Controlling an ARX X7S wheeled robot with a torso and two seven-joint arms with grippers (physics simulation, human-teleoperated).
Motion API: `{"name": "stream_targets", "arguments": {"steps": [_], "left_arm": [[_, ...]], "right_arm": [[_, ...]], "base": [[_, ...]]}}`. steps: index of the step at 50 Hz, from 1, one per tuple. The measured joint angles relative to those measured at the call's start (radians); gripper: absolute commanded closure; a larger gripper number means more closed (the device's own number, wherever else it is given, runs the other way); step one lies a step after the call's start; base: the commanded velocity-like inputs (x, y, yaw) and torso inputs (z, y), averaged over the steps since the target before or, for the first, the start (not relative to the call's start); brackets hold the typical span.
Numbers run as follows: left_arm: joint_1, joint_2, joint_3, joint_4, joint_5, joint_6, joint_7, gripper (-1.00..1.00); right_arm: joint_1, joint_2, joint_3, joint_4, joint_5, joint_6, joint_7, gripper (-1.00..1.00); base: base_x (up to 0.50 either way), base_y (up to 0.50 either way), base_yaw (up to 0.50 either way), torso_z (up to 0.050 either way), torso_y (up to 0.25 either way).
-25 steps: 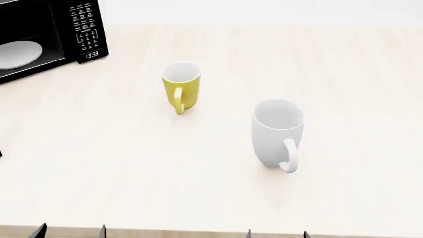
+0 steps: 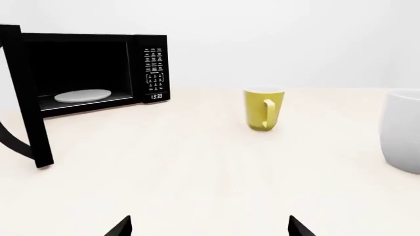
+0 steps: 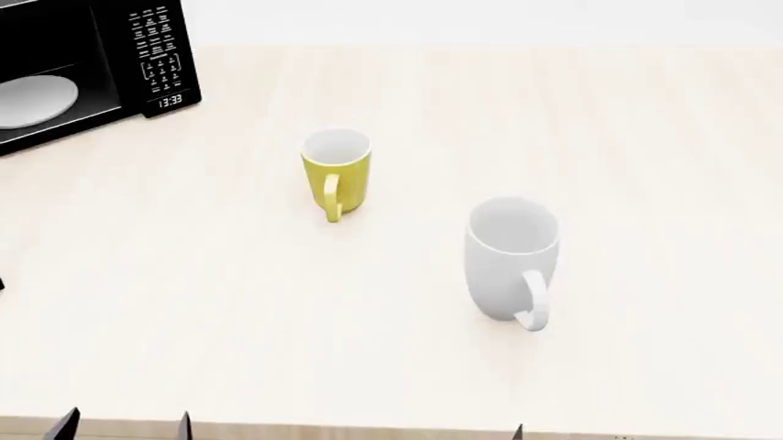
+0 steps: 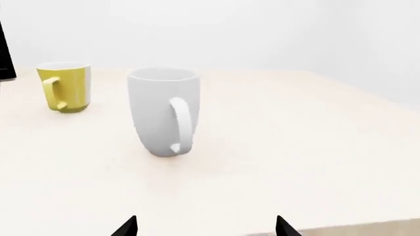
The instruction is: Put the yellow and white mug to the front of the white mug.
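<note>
Since half a second ago my head view has shifted a little, so both mugs sit slightly lower in it and the right gripper (image 4: 204,227) tips have nearly left its bottom edge. The smooth cylindrical yellow and white mug (image 3: 336,172) stands upright on the pale, faintly grained tabletop (image 3: 612,137), well apart from the taller, glossy white mug (image 3: 511,260), with the open black microwave (image 3: 86,69) at the far left against a plain white wall. Both mugs are well ahead of my grippers: the left gripper (image 2: 208,227) and the right each show only two dark fingertips spread wide apart, holding nothing.

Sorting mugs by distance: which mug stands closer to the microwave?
The yellow and white mug, the smaller one; the taller white mug stands farther from the microwave.
</note>
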Motion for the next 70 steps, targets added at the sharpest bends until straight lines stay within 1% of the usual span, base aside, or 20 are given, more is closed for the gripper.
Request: {"name": "stream_targets", "arguments": {"steps": [10, 19, 29, 51, 54, 65, 70], "left_arm": [[0.000, -0.026, 0.002, 0.009, -0.016, -0.002, -0.018, -1.00], [0.005, -0.047, 0.004, 0.023, -0.029, 0.000, -0.028, -1.00], [0.006, -0.063, 0.011, 0.031, -0.044, 0.001, -0.033, -1.00], [0.001, -0.083, 0.030, 0.027, -0.070, 0.000, -0.041, -1.00], [-0.002, -0.084, 0.033, 0.026, -0.073, 0.000, -0.042, -1.00], [-0.003, -0.092, 0.040, 0.020, -0.083, 0.001, -0.048, -1.00], [-0.003, -0.095, 0.044, 0.018, -0.087, 0.002, -0.050, -1.00]], "right_arm": [[-0.006, 0.041, 0.090, -0.006, 0.030, 0.007, 0.075, -1.00], [-0.021, 0.058, 0.165, -0.023, 0.128, -0.013, 0.072, -1.00], [-0.030, 0.066, 0.204, -0.044, 0.222, -0.020, 0.051, -1.00], [-0.039, 0.078, 0.219, -0.064, 0.316, -0.017, 0.036, -1.00], [-0.041, 0.078, 0.217, -0.062, 0.309, -0.037, 0.038, -1.00], [-0.029, 0.087, 0.192, -0.056, 0.255, 0.007, 0.110, -1.00], [-0.031, 0.089, 0.185, -0.056, 0.240, 0.008, 0.130, -1.00]], "base": [[0.05, 0.00, 0.00, 0.000, 0.000], [0.50, -0.16, 0.00, 0.000, 0.000], [0.50, -0.21, 0.00, 0.000, 0.000], [0.48, -0.27, 0.00, 0.000, 0.000], [0.00, 0.00, 0.00, 0.000, 0.000], [0.00, 0.00, 0.00, 0.000, 0.000], [0.39, 0.00, 0.00, 0.000, 0.000]]}}
